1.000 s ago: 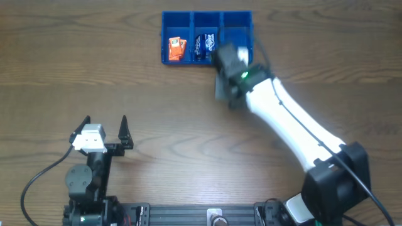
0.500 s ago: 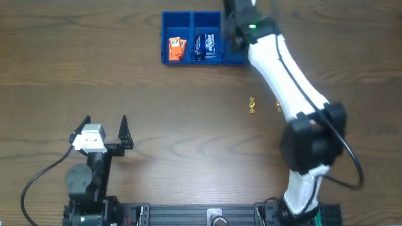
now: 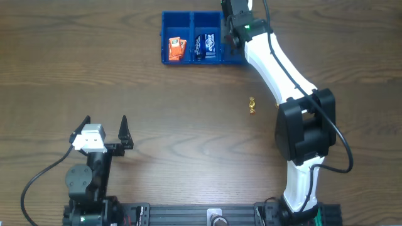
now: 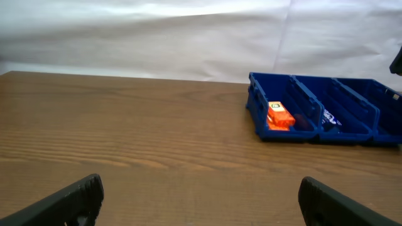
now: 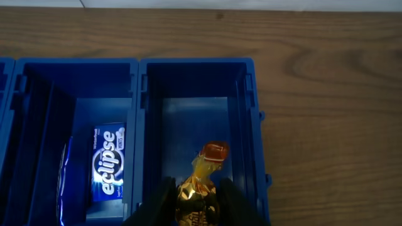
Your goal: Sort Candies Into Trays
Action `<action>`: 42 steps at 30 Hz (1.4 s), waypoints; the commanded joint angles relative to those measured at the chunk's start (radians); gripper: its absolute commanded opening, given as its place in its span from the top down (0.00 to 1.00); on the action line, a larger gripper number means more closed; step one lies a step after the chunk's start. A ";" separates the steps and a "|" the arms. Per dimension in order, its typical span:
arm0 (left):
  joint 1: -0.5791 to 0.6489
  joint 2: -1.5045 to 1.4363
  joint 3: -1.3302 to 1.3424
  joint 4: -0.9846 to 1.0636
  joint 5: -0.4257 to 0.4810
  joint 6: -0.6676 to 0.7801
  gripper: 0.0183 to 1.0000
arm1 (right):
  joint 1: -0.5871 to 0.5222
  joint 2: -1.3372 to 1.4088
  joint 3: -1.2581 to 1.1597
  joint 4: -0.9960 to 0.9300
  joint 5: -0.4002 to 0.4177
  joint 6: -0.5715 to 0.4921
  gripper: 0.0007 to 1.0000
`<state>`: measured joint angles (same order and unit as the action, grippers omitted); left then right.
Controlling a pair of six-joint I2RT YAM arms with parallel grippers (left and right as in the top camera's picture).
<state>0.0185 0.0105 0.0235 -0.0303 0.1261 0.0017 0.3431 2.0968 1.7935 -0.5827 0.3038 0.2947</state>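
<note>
Right now, a gold-wrapped candy [image 5: 202, 179] is pinched in the right gripper [image 5: 198, 198]. The jaws are narrow and closed on the foil body, and the twisted amber end sticks out past the fingertips. The right wrist view puts it over an end compartment of the blue tray [image 5: 195, 63], above that compartment's bare floor. Whether the candy touches the floor is hard to say from this angle. The neighbouring compartment holds two blue mint packs [image 5: 105, 164], one lying flat.

Top view: the blue tray [image 3: 164, 37] is at upper centre of the frame, three compartments side by side.
- Left compartment: orange candy [image 3: 176, 49] packs.
- Middle compartment: two blue mint packs [image 3: 205, 45].
- Right compartment: covered by the right gripper [image 3: 233, 25].

The right arm [image 3: 276, 63] runs from the lower right of the frame up to the tray's right end. One loose gold candy [image 3: 252, 105] lies on the table [image 3: 125, 81] right of centre, well apart from the tray and near the arm's left side.

The left gripper [image 3: 105, 125] is at lower left of the top view, fingers spread wide, well apart from the tray. In the left wrist view the left gripper [image 4: 200, 194] frames bare wood. Beyond it stands the blue tray [image 4: 257, 113], with the orange candy [image 4: 280, 117] packs in the end compartment and the blue mint packs [image 4: 331, 117] in the next.
</note>
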 commanded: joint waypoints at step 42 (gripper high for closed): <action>0.000 -0.006 -0.019 -0.034 0.023 0.010 0.00 | -0.014 -0.366 -0.710 -0.129 -0.191 0.071 0.43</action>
<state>0.0185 0.0105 0.0235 -0.0303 0.1265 0.0017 0.3397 1.6989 1.0893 -0.7341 0.1192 0.3550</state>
